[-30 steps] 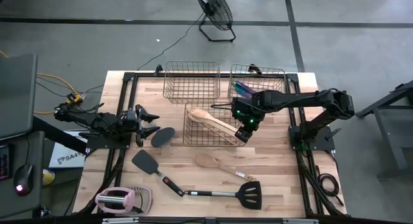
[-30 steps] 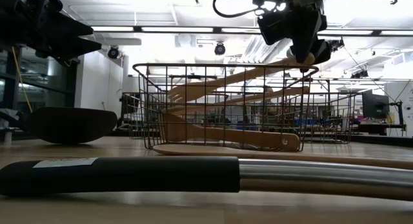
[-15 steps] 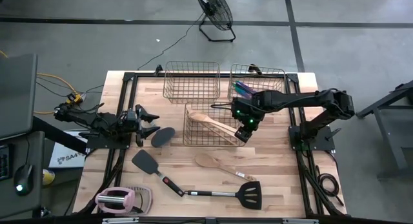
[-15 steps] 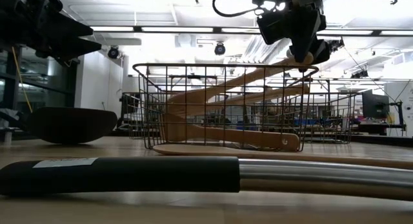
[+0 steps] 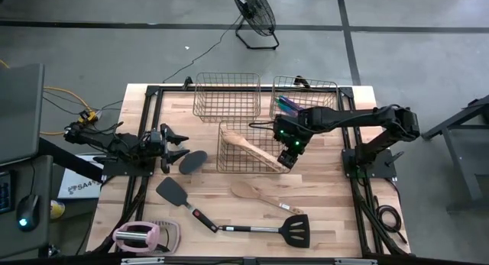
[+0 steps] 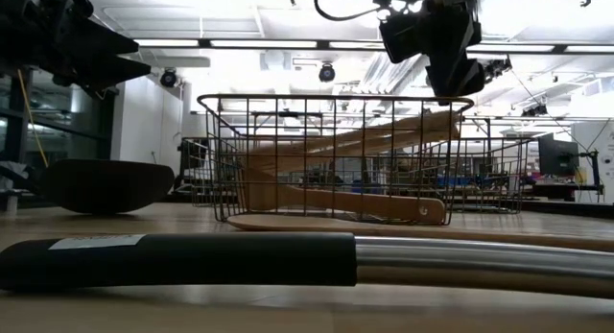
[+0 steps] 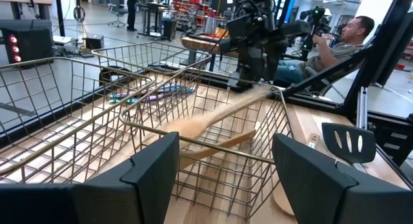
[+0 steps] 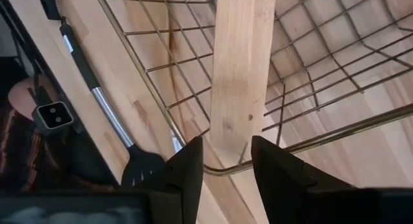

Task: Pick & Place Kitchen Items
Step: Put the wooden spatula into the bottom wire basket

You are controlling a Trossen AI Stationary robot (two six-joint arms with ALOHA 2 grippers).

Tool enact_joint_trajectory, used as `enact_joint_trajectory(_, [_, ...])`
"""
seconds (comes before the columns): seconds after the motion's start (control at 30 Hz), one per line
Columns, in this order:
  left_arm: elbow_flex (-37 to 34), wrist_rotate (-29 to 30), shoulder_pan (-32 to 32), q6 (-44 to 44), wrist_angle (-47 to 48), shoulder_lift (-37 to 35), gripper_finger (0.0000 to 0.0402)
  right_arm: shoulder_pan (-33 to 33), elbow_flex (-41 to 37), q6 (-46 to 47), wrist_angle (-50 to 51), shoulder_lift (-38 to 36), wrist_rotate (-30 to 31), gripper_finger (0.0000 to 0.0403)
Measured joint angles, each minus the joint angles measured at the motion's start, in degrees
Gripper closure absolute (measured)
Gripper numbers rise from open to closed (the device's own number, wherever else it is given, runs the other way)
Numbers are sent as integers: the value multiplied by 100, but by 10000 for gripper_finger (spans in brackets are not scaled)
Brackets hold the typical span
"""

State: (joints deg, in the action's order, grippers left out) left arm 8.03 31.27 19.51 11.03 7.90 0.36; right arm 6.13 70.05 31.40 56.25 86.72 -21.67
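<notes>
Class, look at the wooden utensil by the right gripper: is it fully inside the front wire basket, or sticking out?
Fully inside. The wooden utensil leans with its handle end just below the front wire basket rim, beneath the right gripper.

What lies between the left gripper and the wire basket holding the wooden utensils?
In the high view, a black spoon lies between the left gripper and that wire basket.

two dark, near-black jointed arms, matte finish. left arm (image 5: pixel 122 145) slim, with cable bundles trailing behind the pincer, orange and yellow leads farther back. left gripper (image 7: pixel 222 169) with broad, flat, angular black fingers (image 7: pixel 151 166). right arm (image 5: pixel 359 120) thicker, blocky housings, rounded elbow joint. just behind the right gripper (image 5: pixel 287 159), small green lights on the wrist block. black cable looped above that wrist in the low view. right fingers (image 8: pixel 187 169) smooth, tapered; possibly rubber-faced, hard to tell.
</notes>
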Motion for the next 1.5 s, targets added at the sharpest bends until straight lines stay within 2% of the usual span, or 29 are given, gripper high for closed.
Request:
enact_joint_trajectory(0.4, [0, -4, 0, 0, 0, 0, 158, 4, -1, -42, -46, -2, 227, 251])
enact_joint_trajectory(0.57, [0, -26, 1, 5, 0, 0, 158, 4, -1, -123, -213, -4, 252, 251])
enact_joint_trajectory(0.9, [0, -31, 1, 282, 166, -2, 158, -143, -1, -122, -143, -325, 792, 269])
enact_joint_trajectory(1.13, [0, -50, 0, 428, 280, -2, 158, -804, -3, 173, 266, -981, 1655, 292])
enact_joint_trajectory(1.23, [0, -52, 1, 430, 265, -1, 158, -1238, -2, 183, 350, -1215, 1730, 311])
enact_joint_trajectory(1.33, [0, -55, 1, 431, 262, -1, 158, -1690, -1, 181, 391, -1272, 1888, 334])
enact_joint_trajectory(1.5, [0, -65, 0, 431, 262, -2, 158, -2457, -76, 404, 641, -1185, 2735, 378])
